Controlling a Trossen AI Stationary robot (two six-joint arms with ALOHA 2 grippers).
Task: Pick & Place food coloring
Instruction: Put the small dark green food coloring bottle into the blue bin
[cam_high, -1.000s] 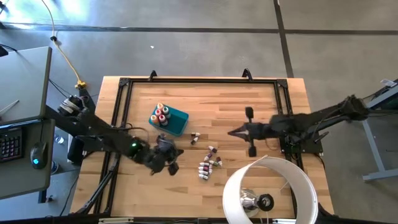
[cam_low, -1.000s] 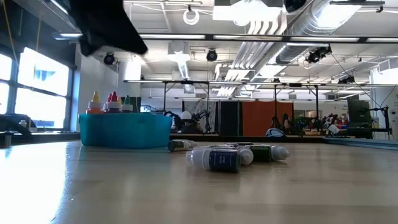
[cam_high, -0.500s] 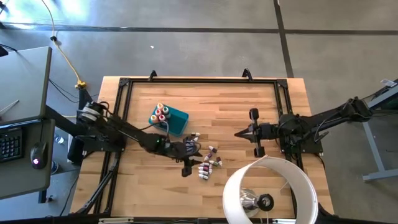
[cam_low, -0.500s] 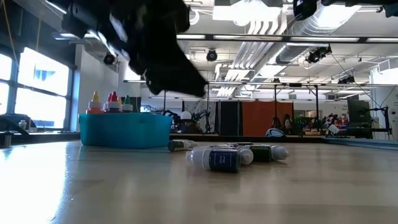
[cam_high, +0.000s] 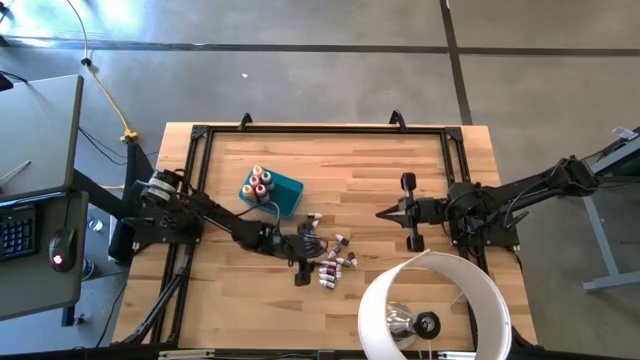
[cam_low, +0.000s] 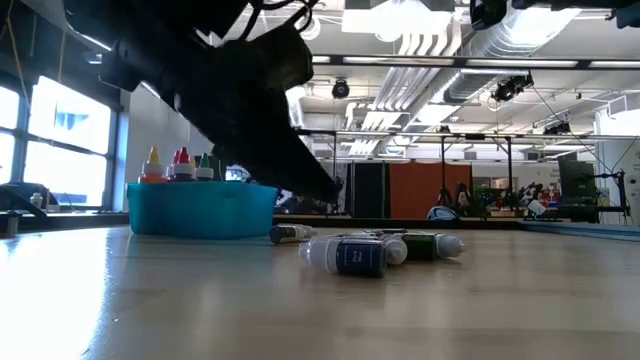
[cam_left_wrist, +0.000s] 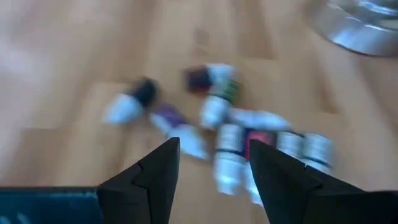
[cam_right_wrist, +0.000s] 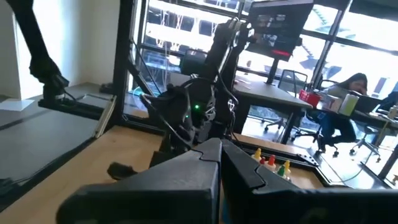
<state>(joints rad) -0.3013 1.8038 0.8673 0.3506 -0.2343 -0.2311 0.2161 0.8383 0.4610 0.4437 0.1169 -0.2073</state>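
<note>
Now left claw (cam_high: 314, 243) (fingers apart) over loose bottles (cam_high: 336, 265).

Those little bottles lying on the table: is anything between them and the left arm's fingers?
Nothing visible is. The left gripper hangs open just above the loose bottles, with only bare table between its fingers and the pile. The teal bin sits off to one side. The right gripper waits apart.

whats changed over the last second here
The left arm swung from beside the teal bin across the table toward the loose food coloring bottles. Its left gripper now hangs open over them, lower than before and holding nothing. The right gripper, shut, drew back slightly toward its base. The bottles in the bin and the loose ones stayed put.
</note>
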